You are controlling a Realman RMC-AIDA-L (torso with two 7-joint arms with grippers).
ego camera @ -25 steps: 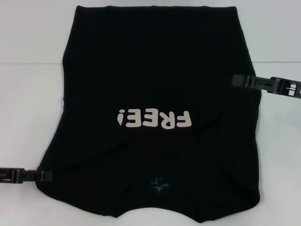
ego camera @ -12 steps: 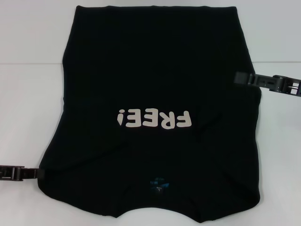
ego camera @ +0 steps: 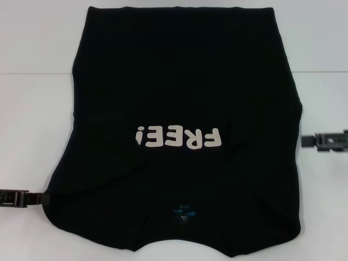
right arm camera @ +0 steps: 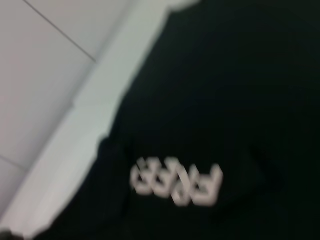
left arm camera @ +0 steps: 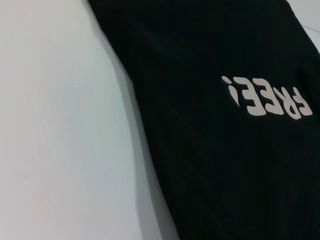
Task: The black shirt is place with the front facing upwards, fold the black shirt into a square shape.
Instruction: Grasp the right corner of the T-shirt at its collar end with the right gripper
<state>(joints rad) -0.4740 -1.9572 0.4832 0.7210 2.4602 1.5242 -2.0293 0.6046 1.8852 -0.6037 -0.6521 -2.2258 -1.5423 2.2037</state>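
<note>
Black shirt (ego camera: 185, 98) lay spread front-up on the white table (ego camera: 32, 125), its "FREE!" lettering (ego camera: 179, 137) near the middle and the blue neck label (ego camera: 182, 212) at the near edge. Soft, limp cotton, far wider than either gripper, likely to sag and crease when lifted, so pinching at the side edges looked best. Left gripper (ego camera: 44, 198) sat at the shirt's near left edge, touching the cloth; whether its jaws pinched anything, I couldn't tell. Right gripper (ego camera: 310, 140) hovered just beside the right edge, apart from the fabric, jaws likewise unreadable.
</note>
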